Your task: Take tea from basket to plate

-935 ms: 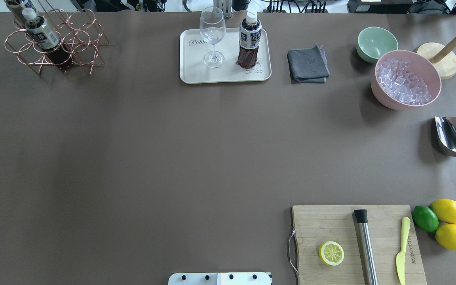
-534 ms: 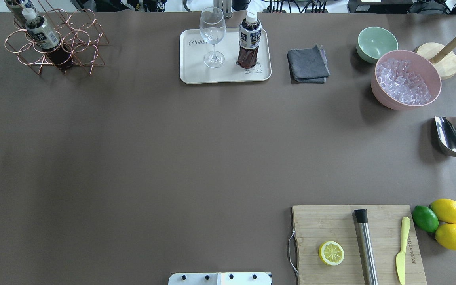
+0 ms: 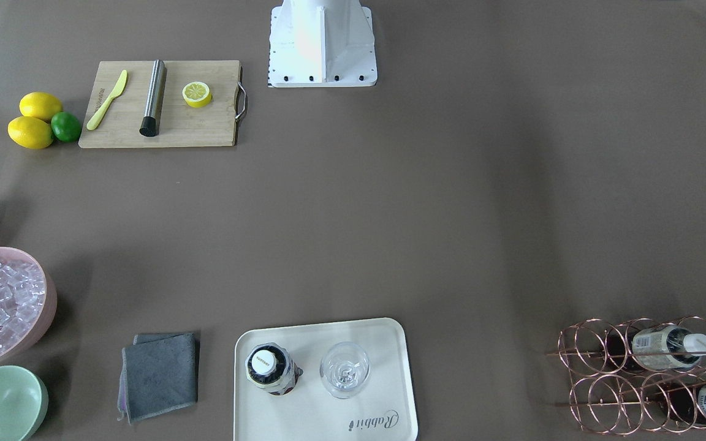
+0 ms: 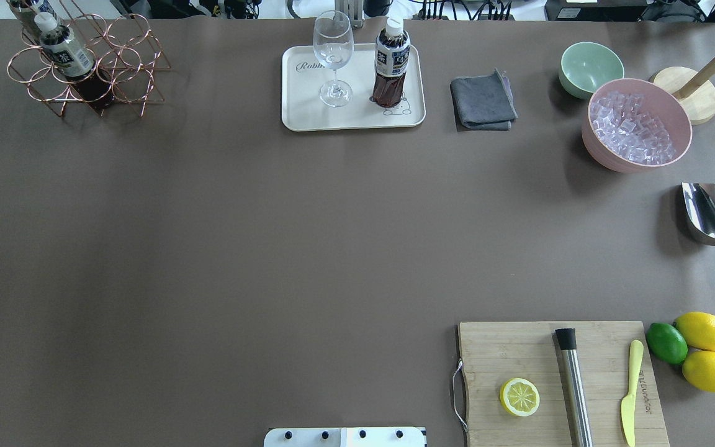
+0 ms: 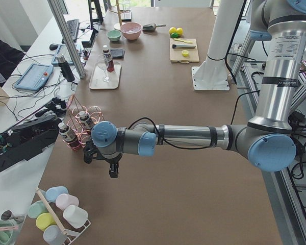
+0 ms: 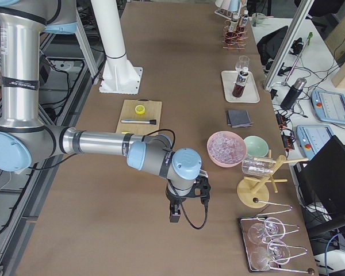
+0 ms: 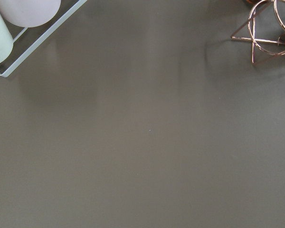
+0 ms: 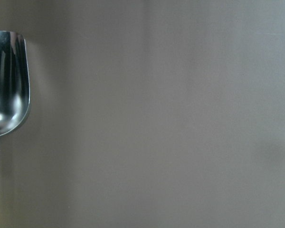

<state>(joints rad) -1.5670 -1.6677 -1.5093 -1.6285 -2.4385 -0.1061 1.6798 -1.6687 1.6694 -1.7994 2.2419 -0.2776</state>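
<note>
One tea bottle (image 4: 390,68), dark liquid with a white cap, stands upright on the cream plate (image 4: 308,115) at the table's far middle. The copper wire basket (image 4: 123,62) sits at the far left and holds two more bottles (image 4: 66,53). From the front, these bottles (image 3: 665,346) lie in the basket (image 3: 598,367). My left gripper (image 5: 113,171) shows only in the exterior left view, hanging over bare table just beside the basket (image 5: 89,118). My right gripper (image 6: 174,215) shows only in the exterior right view, near the pink bowl. I cannot tell whether either is open or shut.
A wine glass (image 4: 332,59) shares the plate. A grey cloth (image 4: 483,99), green bowl (image 4: 590,68), pink ice bowl (image 4: 637,124) and metal scoop (image 4: 711,217) lie to the right. A cutting board (image 4: 519,354) with a lemon half, muddler and knife sits near right.
</note>
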